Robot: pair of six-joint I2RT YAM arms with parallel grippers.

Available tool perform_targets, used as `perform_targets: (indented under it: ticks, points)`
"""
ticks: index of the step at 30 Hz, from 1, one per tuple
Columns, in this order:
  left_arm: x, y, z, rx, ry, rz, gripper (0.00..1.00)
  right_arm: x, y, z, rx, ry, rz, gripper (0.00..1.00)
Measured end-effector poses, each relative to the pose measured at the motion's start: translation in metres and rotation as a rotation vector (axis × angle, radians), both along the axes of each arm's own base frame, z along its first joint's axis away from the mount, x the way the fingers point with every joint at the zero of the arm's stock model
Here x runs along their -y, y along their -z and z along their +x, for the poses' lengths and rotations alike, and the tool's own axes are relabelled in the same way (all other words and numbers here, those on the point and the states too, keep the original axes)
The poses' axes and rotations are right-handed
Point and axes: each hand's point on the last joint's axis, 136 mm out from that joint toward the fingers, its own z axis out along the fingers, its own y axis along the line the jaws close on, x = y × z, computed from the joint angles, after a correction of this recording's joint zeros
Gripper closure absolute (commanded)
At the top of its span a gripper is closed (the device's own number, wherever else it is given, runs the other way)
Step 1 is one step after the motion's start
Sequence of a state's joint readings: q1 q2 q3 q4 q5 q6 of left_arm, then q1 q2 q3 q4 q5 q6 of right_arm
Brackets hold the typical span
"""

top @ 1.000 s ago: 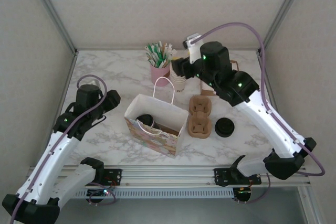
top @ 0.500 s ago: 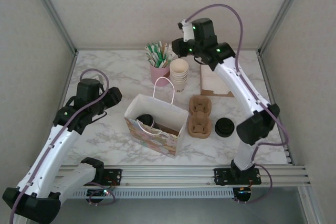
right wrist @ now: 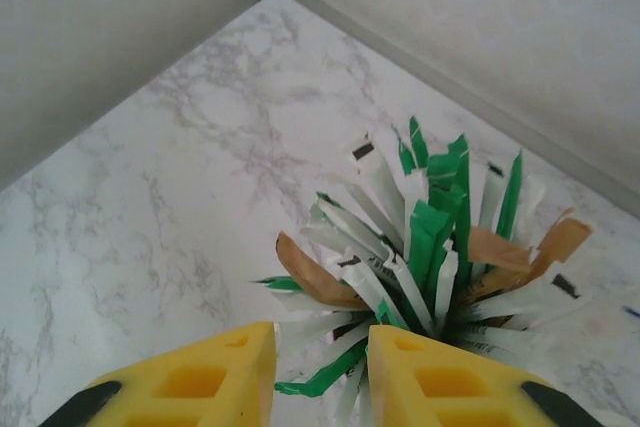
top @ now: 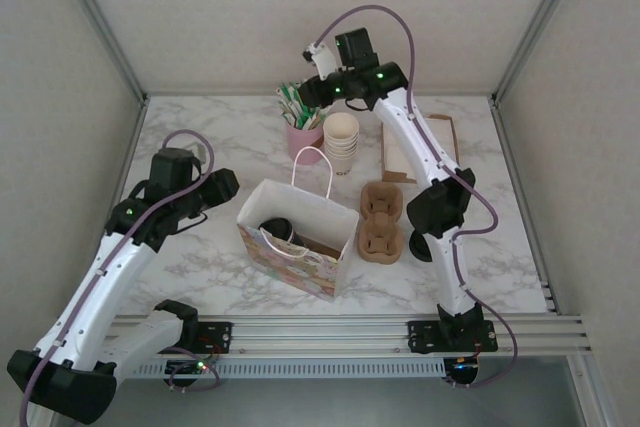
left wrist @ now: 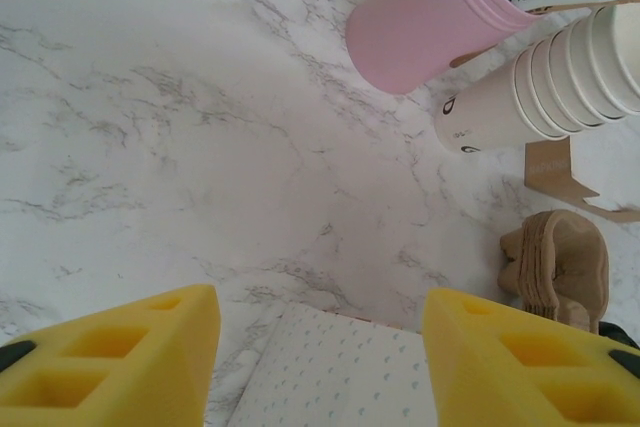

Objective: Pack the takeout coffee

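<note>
marble table (top: 200, 137), paper bag (top: 300, 247) standing near the middle, and the coffee (top: 275, 230) sits inside it, black lid up. left gripper (left wrist: 315, 297) hangs left of the bag, jaws wide, nothing between. right gripper (right wrist: 320, 337) hovers close over the packets (right wrist: 430, 237), jaws narrow, slightly apart.

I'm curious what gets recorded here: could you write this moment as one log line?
left gripper: open, beside bag | right gripper: slightly open above pink straw cup | coffee cup: inside bag
</note>
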State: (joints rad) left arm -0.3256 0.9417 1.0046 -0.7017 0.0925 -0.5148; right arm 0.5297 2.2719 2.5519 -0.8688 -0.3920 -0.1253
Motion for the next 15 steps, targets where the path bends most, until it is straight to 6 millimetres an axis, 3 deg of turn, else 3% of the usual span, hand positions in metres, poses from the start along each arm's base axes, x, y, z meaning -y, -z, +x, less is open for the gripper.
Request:
perform_targets:
  ticks: [15]
  points:
    - [0.002, 0.011, 0.004, -0.034, 0.015, 0.023, 0.43, -0.012, 0.048, 0.012, -0.084, -0.01, -0.013, 0.67]
